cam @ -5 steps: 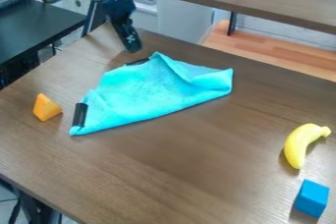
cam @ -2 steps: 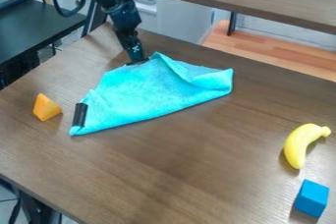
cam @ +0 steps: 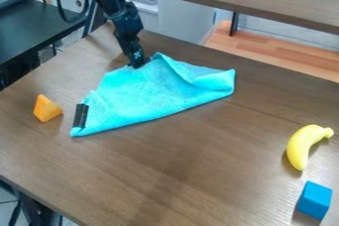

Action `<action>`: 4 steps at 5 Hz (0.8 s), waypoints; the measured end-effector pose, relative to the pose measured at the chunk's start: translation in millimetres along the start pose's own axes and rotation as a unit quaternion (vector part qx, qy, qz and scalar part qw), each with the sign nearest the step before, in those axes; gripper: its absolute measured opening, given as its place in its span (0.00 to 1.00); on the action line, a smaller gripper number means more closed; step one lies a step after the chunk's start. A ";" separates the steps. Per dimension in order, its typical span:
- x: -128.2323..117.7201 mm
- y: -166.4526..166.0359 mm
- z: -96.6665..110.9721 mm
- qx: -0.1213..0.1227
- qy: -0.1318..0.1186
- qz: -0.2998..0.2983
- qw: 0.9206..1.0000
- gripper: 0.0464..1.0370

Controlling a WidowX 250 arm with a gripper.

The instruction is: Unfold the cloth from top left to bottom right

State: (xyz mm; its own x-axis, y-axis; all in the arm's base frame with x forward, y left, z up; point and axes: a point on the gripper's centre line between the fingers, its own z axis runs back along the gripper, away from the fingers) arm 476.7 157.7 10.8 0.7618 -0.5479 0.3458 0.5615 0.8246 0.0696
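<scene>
We see the turquoise cloth [cam: 149, 96] lying partly folded toward the far left of the bench [cam: 198, 170]. The claw [cam: 137, 65] is at its far edge; whether spread or pinching, we cannot tell.

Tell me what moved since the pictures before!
The gripper came down to the upper left edge of the cloth. I can't tell if it has grabbed it. The cloth, orange wedge, banana and blue block stayed put.
</scene>
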 end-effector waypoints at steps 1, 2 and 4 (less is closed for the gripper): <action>4.3 -1.8 -4.9 0.007 0.010 -0.012 1.000 0.96; 3.5 -1.7 -9.4 0.013 0.020 -0.014 1.000 0.91; 8.8 0.7 -14.2 0.027 0.028 -0.007 0.999 0.38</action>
State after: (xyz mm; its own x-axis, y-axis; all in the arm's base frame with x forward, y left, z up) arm 488.4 151.5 0.5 0.7717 -0.5656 0.2908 0.5553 0.8221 0.1255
